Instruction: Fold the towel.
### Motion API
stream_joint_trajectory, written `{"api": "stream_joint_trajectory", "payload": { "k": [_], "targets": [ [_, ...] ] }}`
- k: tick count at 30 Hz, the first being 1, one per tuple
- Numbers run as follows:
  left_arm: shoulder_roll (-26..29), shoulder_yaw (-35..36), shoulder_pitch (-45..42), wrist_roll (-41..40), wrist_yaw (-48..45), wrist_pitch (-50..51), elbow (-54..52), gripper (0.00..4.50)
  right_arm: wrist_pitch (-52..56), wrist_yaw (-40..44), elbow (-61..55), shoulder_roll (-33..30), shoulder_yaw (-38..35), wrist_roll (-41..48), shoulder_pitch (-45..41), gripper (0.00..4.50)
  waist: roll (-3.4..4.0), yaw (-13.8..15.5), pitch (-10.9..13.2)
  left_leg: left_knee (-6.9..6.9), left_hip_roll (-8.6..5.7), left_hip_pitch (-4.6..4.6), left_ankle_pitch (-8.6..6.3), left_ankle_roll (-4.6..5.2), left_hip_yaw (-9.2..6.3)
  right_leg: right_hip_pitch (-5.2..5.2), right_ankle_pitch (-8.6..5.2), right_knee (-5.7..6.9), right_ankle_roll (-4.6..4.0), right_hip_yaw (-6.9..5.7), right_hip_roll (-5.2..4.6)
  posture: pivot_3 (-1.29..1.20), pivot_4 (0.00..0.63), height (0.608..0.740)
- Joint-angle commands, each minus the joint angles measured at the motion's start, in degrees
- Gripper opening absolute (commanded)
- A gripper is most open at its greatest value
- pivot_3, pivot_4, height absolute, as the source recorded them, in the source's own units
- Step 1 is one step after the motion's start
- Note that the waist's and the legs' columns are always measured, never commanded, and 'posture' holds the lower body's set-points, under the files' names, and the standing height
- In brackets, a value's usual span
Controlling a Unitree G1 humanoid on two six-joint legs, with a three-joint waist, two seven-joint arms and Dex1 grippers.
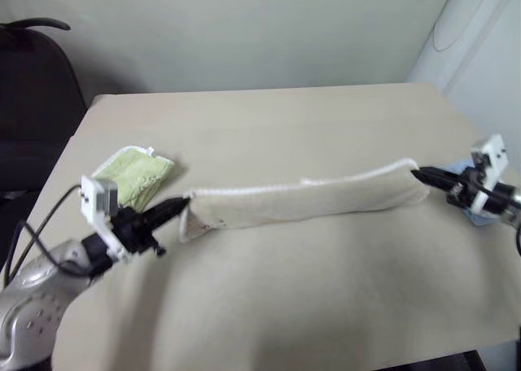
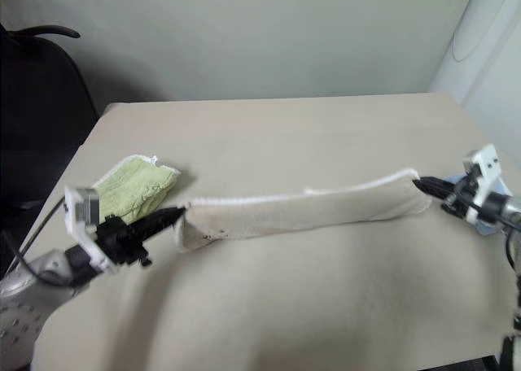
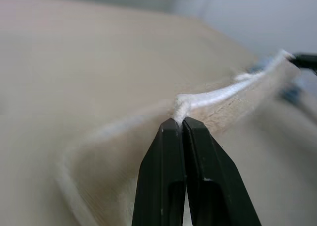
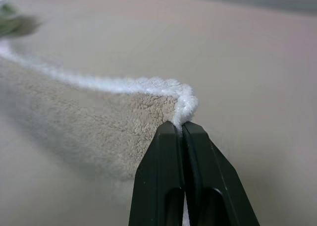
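Note:
The beige towel [image 1: 309, 198] with white corded edging stretches as a long folded band across the middle of the table, held taut between both grippers well above the surface. My left gripper [image 1: 181, 202] is shut on its left corner, and the white cord [image 3: 208, 98] shows pinched at the black fingertips [image 3: 179, 129]. At the right end my right gripper [image 1: 417, 174] is shut on the other corner, where the white edging [image 4: 184, 103] curls over the fingertips [image 4: 181, 129]. A small dark mark [image 1: 213, 222] shows near the towel's left end.
A lime-green folded cloth [image 1: 134, 174] lies on the tan table [image 1: 269, 111] just behind the left gripper. A light blue cloth [image 1: 479, 216] peeks out under the right hand near the table's right edge. A dark chair [image 1: 32, 102] stands at the far left.

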Motion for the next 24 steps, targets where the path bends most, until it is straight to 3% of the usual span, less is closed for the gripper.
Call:
{"api": "stream_joint_trajectory", "payload": {
  "k": [1, 7, 14, 16, 17, 24],
  "targets": [
    [0.5, -3.6, -5.2, 6.8, 2.2, -2.8, 7.1, 0.0, -5.3, -2.8, 8.2, 0.6, 2.9, -5.5, -4.6, 0.03, 0.04, 0.1, 0.0, -0.02, 0.0, -0.08, -0.02, -0.02, -0.03, -0.07, 0.0, -0.02, 0.0, -0.05, -0.02, 0.0, 0.15, 0.74],
    [1.0, -14.1, -9.9, 18.0, -2.1, -8.7, 15.7, 0.0, -9.0, -4.8, 17.8, 3.2, 7.2, -10.3, -9.3, 0.03, 0.04, 0.0, 0.0, -0.06, -0.03, -0.75, 0.11, -0.64, 0.0, -0.75, 0.0, -0.15, -0.01, -0.07, -0.13, 0.0, 0.15, 0.74],
    [-0.4, -19.1, -12.9, 25.2, -4.6, -14.0, 23.8, 0.0, -12.1, -9.0, 24.6, 5.1, 8.2, -13.4, -11.1, 0.03, 0.05, 0.1, 0.0, -0.06, -0.02, -1.02, 0.08, -0.66, -0.01, -1.09, 0.03, -0.05, -0.06, -0.08, -0.15, 0.0, 0.15, 0.74],
    [-0.5, -20.0, -13.5, 26.7, -4.8, -14.5, 25.2, 0.0, -11.7, -8.9, 25.1, 5.2, 8.2, -13.4, -11.1, 0.51, 0.05, 0.1, 0.0, -0.03, 0.0, -1.02, 0.05, -0.58, -0.02, -1.08, 0.07, -0.02, -0.12, -0.1, -0.16, 0.0, 0.15, 0.74],
    [-0.4, -20.3, -13.7, 27.5, -4.8, -14.8, 25.8, 0.25, -11.5, -8.7, 25.0, 5.2, 8.1, -13.5, -11.0, 0.77, 0.05, 0.1, 0.0, -0.02, 0.01, -1.02, 0.01, -0.5, -0.02, -1.08, 0.09, -0.02, -0.16, -0.11, -0.16, 0.0, 0.15, 0.74],
    [-0.9, -18.9, -12.8, 27.8, -6.4, -14.8, 25.3, 2.53, -10.6, -8.2, 22.1, 4.4, 6.2, -12.1, -9.4, 3.15, 0.05, 0.0, 0.0, -0.04, 0.06, -1.01, 0.03, -0.51, -0.01, -1.11, 0.14, 0.01, -0.23, -0.17, -0.14, 0.0, 0.15, 0.74]
  ]
}}
